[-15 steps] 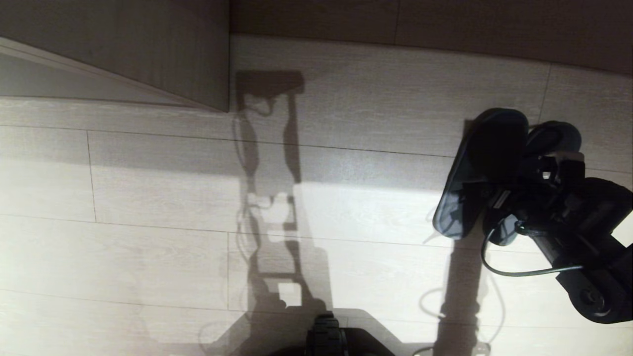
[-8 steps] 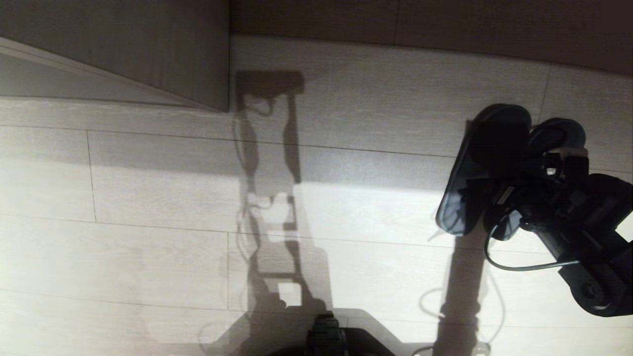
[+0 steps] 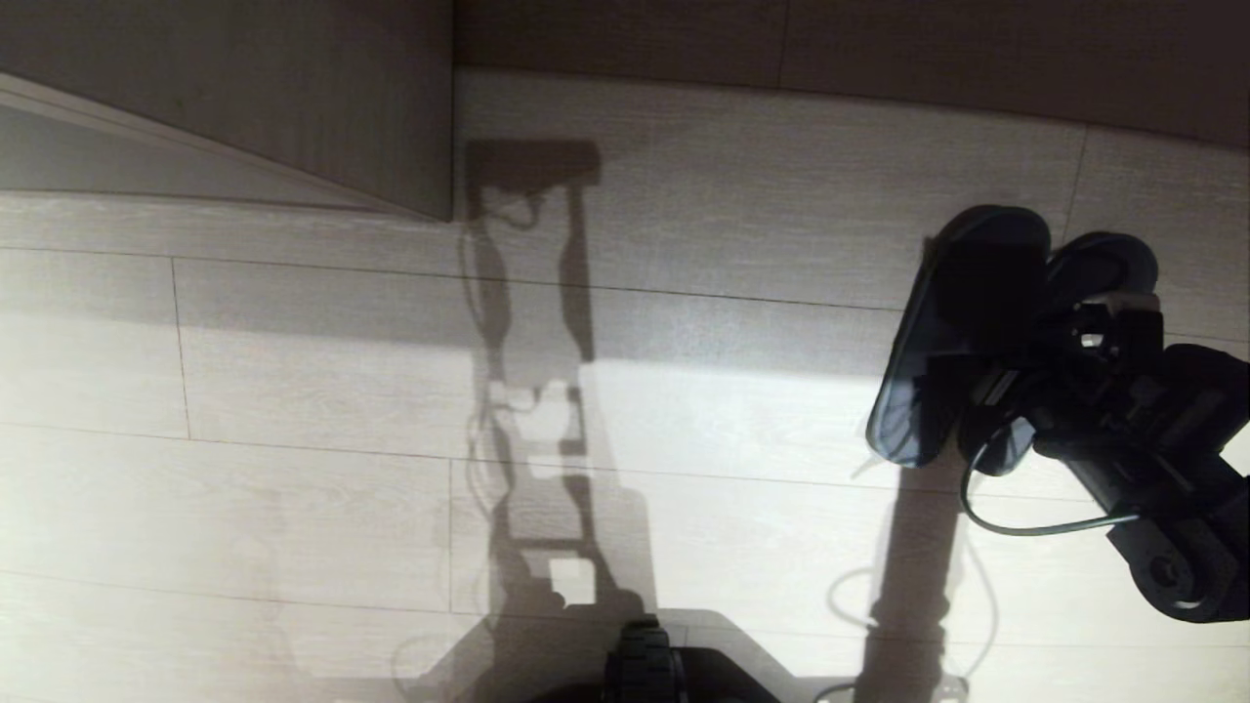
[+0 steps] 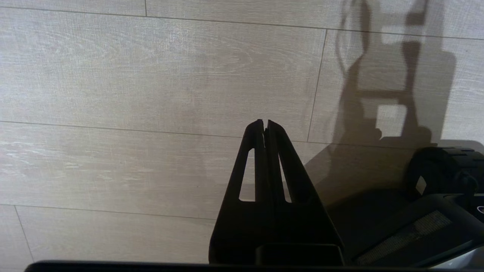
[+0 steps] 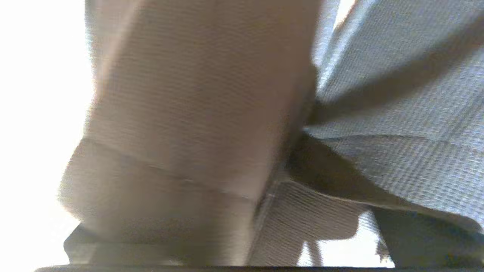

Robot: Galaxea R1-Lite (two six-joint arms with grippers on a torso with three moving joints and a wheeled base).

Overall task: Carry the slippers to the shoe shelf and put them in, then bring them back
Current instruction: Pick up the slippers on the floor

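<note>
The two grey-blue slippers (image 3: 937, 322) lie side by side at the right of the floor, toes pointing away from me; the left one lies flat. My right gripper (image 3: 1035, 371) sits down between them at about the middle of their length, and its black wrist hides the second slipper's middle. In the right wrist view, slipper fabric (image 5: 397, 75) fills the picture up close. The pale wood-grain panel of the shoe shelf (image 3: 293, 98) stands at the upper left, well apart from the slippers. My left gripper (image 4: 264, 122) hangs shut and empty over bare floor.
Pale plank flooring (image 3: 293, 439) stretches across the view, with my own shadow down the middle. A dark band (image 3: 879, 49) runs along the far edge. My base (image 3: 645, 664) shows at the bottom centre. A black cable (image 3: 1016, 527) loops under the right wrist.
The right gripper and the slippers have shifted slightly away from me and to the right. The left arm has not moved.
</note>
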